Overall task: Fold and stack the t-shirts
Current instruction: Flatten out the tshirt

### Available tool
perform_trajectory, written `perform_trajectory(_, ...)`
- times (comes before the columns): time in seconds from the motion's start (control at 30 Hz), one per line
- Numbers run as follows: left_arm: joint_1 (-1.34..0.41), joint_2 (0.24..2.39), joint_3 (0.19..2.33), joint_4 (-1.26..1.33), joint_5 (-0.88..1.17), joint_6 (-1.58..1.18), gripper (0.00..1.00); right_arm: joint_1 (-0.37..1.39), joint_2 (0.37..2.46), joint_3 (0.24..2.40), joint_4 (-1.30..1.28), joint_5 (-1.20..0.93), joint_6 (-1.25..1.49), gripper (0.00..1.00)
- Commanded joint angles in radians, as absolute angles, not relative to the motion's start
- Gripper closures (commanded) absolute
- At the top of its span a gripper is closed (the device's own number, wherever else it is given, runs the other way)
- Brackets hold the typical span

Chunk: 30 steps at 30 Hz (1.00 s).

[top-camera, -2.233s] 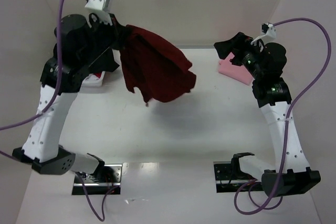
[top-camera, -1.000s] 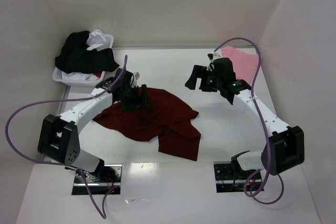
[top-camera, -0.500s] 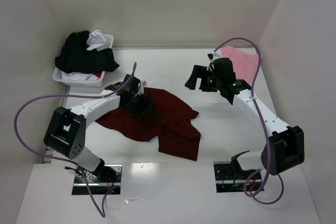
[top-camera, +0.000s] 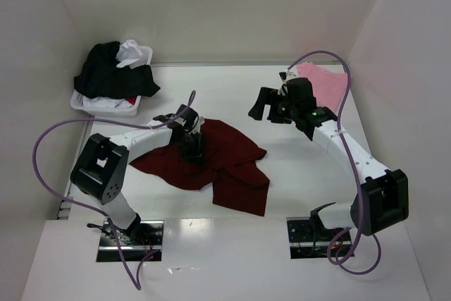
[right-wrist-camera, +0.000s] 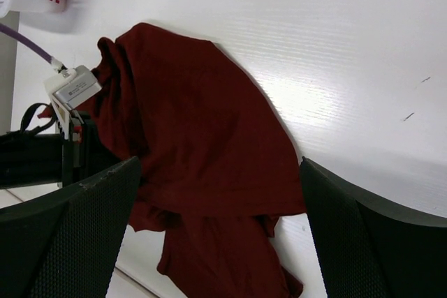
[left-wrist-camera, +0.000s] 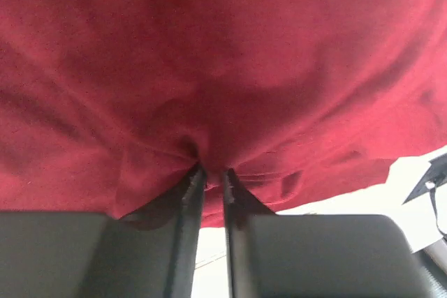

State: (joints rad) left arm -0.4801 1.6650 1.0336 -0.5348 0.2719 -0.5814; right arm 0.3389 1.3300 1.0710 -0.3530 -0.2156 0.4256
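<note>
Maroon t-shirt lies crumpled and unfolded on the middle of the counter, a pinch of it clamped between the nearly closed left fingers. The right fingers hover spread wide and empty, just to its right. A pink t-shirt lies far right. Black and white t-shirts are heaped in the bin, far left. Folding looks barely begun, with no stack visible.

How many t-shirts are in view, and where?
4 at least: the maroon t-shirt crumpled mid-table, pinched by the left gripper; the pink t-shirt at the far right; the black t-shirt and white t-shirt heaped in the bin. More may be hidden there.
</note>
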Motion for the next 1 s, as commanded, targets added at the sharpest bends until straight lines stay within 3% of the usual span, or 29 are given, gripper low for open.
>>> perform_trajectory(0.0, -0.483, 1.660, 1.118, -0.534, 0.302, -0.580, 1.00, 0.339, 1.279, 1.066, -0.336, -0.192, 0.430, 0.01)
perform_trajectory(0.2, -0.483, 1.637, 1.289, -0.596, 0.337, -0.560, 1.00, 0.339, 1.258, 1.066, -0.319, -0.164, 0.439, 0.01)
perform_trajectory(0.43, -0.499, 1.703, 1.569, -0.469, 0.629, -0.551, 1.00, 0.339, 1.207, 1.045, -0.307, -0.034, 0.491, 0.01)
perform_trajectory(0.5, -0.502, 1.739, 1.648, -0.419, 0.688, -0.560, 0.95, 0.339, 1.192, 1.036, -0.296, -0.003, 0.507, 0.01)
perform_trajectory(0.57, -0.502, 1.785, 1.712, -0.384, 0.704, -0.560, 0.78, 0.339, 1.181, 1.035, -0.296, 0.012, 0.519, 0.01)
perform_trajectory(0.6, -0.502, 1.802, 1.744, -0.368, 0.704, -0.560, 0.37, 0.339, 1.171, 1.035, -0.287, 0.012, 0.531, 0.00)
perform_trajectory(0.63, -0.502, 1.802, 1.756, -0.368, 0.693, -0.560, 0.19, 0.339, 1.170, 1.035, -0.287, 0.012, 0.542, 0.00)
perform_trajectory(0.67, -0.490, 1.811, 1.765, -0.368, 0.692, -0.546, 0.09, 0.339, 1.170, 1.035, -0.287, 0.012, 0.543, 0.00)
perform_trajectory(0.73, -0.482, 1.804, 1.766, -0.417, 0.683, -0.521, 0.01, 0.339, 1.160, 1.029, -0.287, 0.012, 0.555, 0.00)
perform_trajectory(0.97, -0.388, 1.634, 1.579, -0.540, 0.477, -0.468, 0.00, 0.339, 1.152, 1.017, -0.287, -0.026, 0.552, 0.00)
